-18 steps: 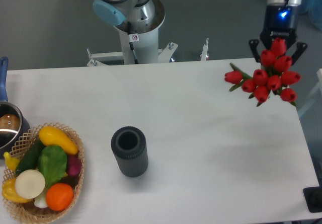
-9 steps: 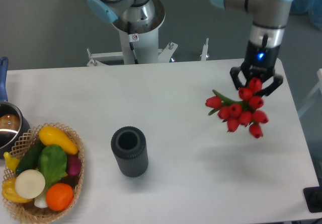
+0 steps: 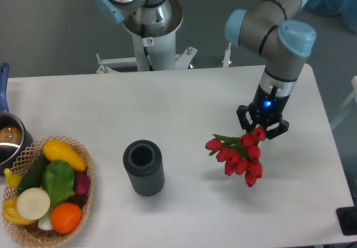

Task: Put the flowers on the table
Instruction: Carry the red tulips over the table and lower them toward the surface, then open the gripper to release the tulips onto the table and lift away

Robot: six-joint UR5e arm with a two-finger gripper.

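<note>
The flowers (image 3: 237, 155), a bunch of red tulips with green leaves, hang over the right middle of the white table (image 3: 184, 103). My gripper (image 3: 261, 130) sits directly above them, shut on the bunch, which points down and toward the camera. The stems are hidden behind the blooms and the gripper. Whether the tulips touch the tabletop cannot be told from this view.
A dark ribbed cylinder vase (image 3: 144, 168) stands upright left of the flowers. A wicker basket (image 3: 29, 233) of vegetables sits at the front left, a pot (image 3: 8, 140) behind it. The arm's base (image 3: 151, 22) is at the back edge. A black object (image 3: 348, 220) sits at the front right corner.
The gripper has carried the flowers from the back right corner down and to the left, toward the middle of the table and nearer the surface.
</note>
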